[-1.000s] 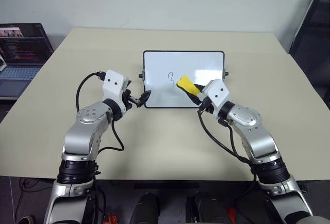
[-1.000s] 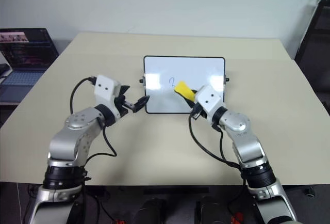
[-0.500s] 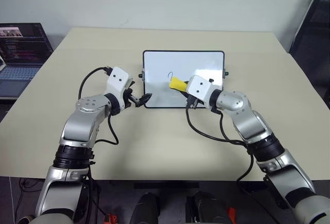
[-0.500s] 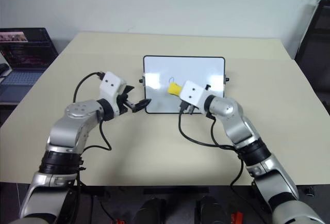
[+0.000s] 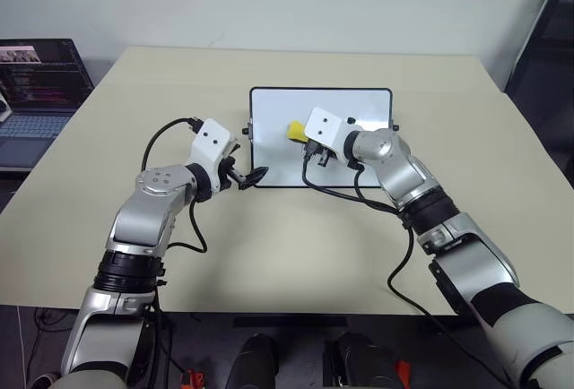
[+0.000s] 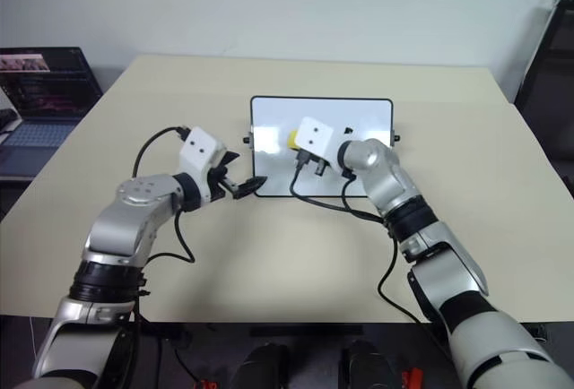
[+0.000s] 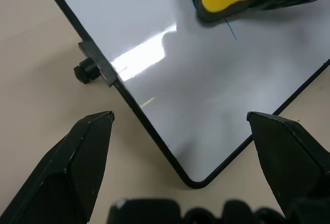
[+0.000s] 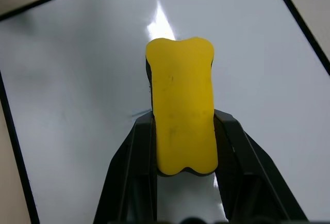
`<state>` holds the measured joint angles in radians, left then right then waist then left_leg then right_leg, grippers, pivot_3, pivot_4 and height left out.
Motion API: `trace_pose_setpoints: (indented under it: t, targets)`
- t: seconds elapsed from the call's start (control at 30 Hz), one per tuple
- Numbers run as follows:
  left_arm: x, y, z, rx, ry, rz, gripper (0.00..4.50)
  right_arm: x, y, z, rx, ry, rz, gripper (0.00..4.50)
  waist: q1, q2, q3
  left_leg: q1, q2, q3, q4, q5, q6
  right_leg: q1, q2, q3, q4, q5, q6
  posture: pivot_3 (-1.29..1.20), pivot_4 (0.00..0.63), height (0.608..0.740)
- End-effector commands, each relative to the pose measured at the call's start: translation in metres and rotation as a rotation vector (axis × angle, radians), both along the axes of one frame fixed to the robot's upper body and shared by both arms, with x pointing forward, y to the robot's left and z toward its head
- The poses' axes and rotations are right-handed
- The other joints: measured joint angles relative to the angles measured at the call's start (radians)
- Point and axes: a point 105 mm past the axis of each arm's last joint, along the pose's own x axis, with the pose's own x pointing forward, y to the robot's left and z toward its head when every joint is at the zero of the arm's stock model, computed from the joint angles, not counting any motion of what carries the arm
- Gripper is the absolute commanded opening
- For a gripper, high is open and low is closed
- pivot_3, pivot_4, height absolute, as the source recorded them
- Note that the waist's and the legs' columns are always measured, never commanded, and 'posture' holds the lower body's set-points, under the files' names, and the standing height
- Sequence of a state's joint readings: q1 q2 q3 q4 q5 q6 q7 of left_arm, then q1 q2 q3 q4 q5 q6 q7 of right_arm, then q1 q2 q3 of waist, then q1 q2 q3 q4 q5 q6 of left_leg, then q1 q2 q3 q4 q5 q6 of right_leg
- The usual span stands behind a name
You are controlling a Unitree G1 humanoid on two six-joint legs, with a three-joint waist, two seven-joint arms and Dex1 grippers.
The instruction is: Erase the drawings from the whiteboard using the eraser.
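right gripper (image 8: 183, 146) clamps eraser (image 8: 181, 105) on whiteboard (image 5: 359, 107), mid-wipe; a faint blue trace of drawings (image 7: 230, 29) left by eraser. left gripper (image 7: 180, 131) wide at board's 7 o'clock corner.

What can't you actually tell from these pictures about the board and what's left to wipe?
- Drawings: in the head views the right claw and yellow eraser cover the middle of the whiteboard; how much ink remains is hidden.
- Left wrist view: a thin blue stroke runs under the eraser; the rest is covered.
- Eraser's underside: hidden against the board.
- Laptop: cut off by the picture edge, screen too small to read.
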<state>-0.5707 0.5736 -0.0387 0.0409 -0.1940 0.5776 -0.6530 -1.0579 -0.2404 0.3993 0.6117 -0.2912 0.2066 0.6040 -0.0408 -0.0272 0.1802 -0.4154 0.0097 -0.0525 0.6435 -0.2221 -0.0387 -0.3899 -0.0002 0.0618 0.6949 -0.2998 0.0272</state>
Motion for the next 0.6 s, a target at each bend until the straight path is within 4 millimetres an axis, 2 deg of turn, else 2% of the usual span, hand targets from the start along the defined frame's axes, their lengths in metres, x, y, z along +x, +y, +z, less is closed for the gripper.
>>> trace_pose_setpoints:
  t: [0.03, 0.17, 0.3, 0.37, 0.6]
  targets:
    - [-0.002, -0.005, 0.014, 0.016, -0.059, -0.026, 4.50, 0.005, 0.002, 0.014, -0.029, -0.057, 0.006, 1.09, -0.001, 0.000, 0.000, 0.000, 0.000, 0.000, 0.000, 0.000, 0.000, 0.000, 0.000, 0.000, 0.000, 0.000, 0.000, 0.00, 0.150, 0.740]
    - [-0.003, -0.005, 0.012, 0.013, -0.059, -0.029, 4.50, 0.004, -0.001, 0.006, -0.071, -0.028, 0.032, 1.09, -0.004, 0.000, 0.000, 0.000, 0.000, 0.000, 0.000, 0.000, 0.000, 0.000, 0.000, 0.000, 0.000, 0.000, 0.000, 0.00, 0.150, 0.740]
    - [-0.003, -0.007, 0.010, 0.010, -0.059, -0.032, 4.50, 0.012, -0.001, 0.023, -0.038, -0.107, -0.007, 1.09, -0.006, 0.000, 0.000, 0.000, 0.000, 0.000, 0.000, 0.000, 0.000, 0.000, 0.000, 0.000, 0.001, 0.000, 0.000, 0.00, 0.150, 0.740]
    - [-0.003, -0.008, 0.010, 0.009, -0.059, -0.035, 4.50, 0.014, -0.002, 0.024, -0.052, -0.108, -0.009, 1.09, -0.008, 0.000, 0.000, 0.000, 0.000, 0.000, 0.001, 0.000, 0.000, 0.000, 0.000, 0.000, 0.002, 0.000, 0.000, 0.00, 0.150, 0.740]
    - [-0.003, -0.009, 0.009, 0.004, -0.058, -0.033, 4.50, 0.007, -0.006, -0.003, -0.155, -0.016, 0.044, 1.09, -0.008, 0.000, 0.000, 0.000, 0.000, 0.000, 0.000, 0.000, 0.000, 0.000, 0.000, 0.000, 0.001, 0.000, 0.000, 0.00, 0.150, 0.740]
